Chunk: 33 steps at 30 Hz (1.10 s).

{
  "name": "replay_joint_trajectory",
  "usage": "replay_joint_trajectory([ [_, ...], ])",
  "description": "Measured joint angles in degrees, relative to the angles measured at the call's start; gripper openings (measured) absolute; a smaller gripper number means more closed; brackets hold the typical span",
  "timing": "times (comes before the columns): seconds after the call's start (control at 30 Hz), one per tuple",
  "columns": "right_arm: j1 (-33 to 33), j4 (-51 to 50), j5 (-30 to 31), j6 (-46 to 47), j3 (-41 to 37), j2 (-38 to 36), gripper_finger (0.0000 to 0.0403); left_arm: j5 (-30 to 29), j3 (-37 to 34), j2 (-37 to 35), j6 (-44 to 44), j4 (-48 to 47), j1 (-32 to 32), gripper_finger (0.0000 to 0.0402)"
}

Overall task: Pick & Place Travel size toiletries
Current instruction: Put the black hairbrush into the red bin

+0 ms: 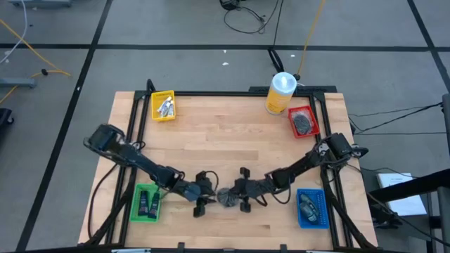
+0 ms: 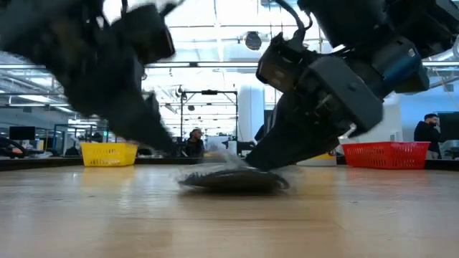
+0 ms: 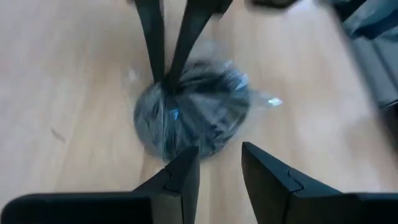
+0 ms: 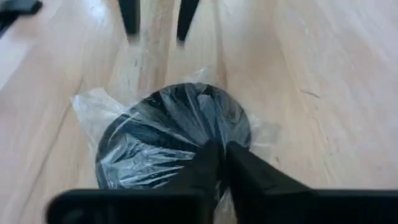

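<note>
Pinching the clear wrap of a dark grey disc point(image 4: 171, 134), the right gripper point(image 4: 221, 163) has its two fingers pressed together on the near edge of the plastic, low at the table's front middle. The disc lies flat on the wooden table point(image 1: 225, 133), one single piece between the two grippers. Facing it from the other side, the left gripper point(image 3: 217, 171) has its two fingers a little apart, with a clear gap between them, their tips just beside the disc's rim and holding nothing. In the low view the disc point(image 2: 233, 179) sits on the boards with the right gripper point(image 2: 251, 161) slanting down onto it and the left arm's dark bulk close on the other side. Four small trays stand toward the corners: one yellow tray point(image 1: 163, 106) at the back left with pale items in it, one red tray point(image 1: 303, 121) at the back right with dark contents, one green tray point(image 1: 147, 202) at the front left with two dark packs, and one blue tray point(image 1: 312, 208) at the front right with grey pieces. One yellow canister with a white top point(image 1: 280, 93) stands at the back edge near the red tray. The middle of the table, behind the grippers, is bare wood. A black frame runs along the back and both sides.
</note>
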Motion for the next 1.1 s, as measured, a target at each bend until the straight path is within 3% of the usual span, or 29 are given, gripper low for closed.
replay_joint_trajectory([
  [0.07,0.7,-0.2,1.3,-2.8,0.0,-0.4,0.0008,0.1,0.1,-3.0,-0.1,-2.5,-0.1,0.0117],
  [0.17,2.1,-2.5,6.3,-4.2,-0.1,-2.7,0.001,-0.7,0.0,-7.3,-0.1,-6.9,-0.2,0.0118],
  [0.3,4.4,-11.5,14.1,-5.4,-0.1,-9.6,0.0002,-7.7,0.1,-11.3,1.5,-13.4,-1.1,0.0117],
  [0.47,7.0,-34.1,25.6,0.6,-0.1,-22.9,0.0001,-19.2,0.1,-11.5,1.2,-19.3,-2.3,0.0118],
  [0.63,4.7,-65.0,29.9,14.9,0.0,-38.5,0.0001,-27.5,-0.2,-8.6,-1.5,-19.3,-2.4,0.0117],
  [0.73,0.2,-81.2,30.0,20.8,0.0,-46.6,0.0001,-31.3,-0.1,-6.2,-2.5,-17.8,-2.3,0.0118],
  [0.83,-6.9,-90.2,30.0,21.9,-0.1,-52.4,0.0001,-34.3,-0.1,-3.4,-2.1,-14.0,-2.2,0.0117],
  [0.93,-16.2,-92.2,30.3,16.2,-1.1,-56.1,0.0001,-35.9,-0.1,-0.5,-0.3,-9.4,-2.1,0.0117],
  [1.1,-32.7,-87.9,28.5,-1.2,-3.7,-57.5,0.0,-35.4,-0.1,3.0,2.7,-4.6,-2.1,0.0118],
])
